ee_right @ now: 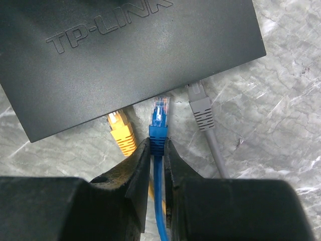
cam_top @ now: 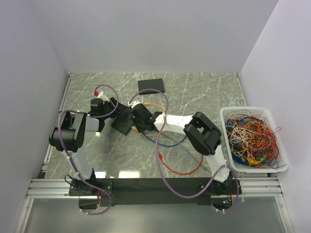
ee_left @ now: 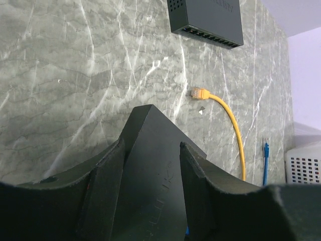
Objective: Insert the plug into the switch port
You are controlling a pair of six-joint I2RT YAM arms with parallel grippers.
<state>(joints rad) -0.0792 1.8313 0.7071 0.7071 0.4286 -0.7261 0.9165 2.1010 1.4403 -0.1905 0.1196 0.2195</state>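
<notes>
Right end effector clamped on blue plug, tip at the front edge of the switch between yellow plug and grey plug; left end effector is partly open around the switch body.

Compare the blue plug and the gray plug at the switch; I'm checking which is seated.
The blue plug is pinched by the right gripper; the gray plug lies free. The blue plug's clear tip shows in full outside the switch; the gray plug's tip is hidden under its edge, apparently seated. Both point at the same switch face.
</notes>
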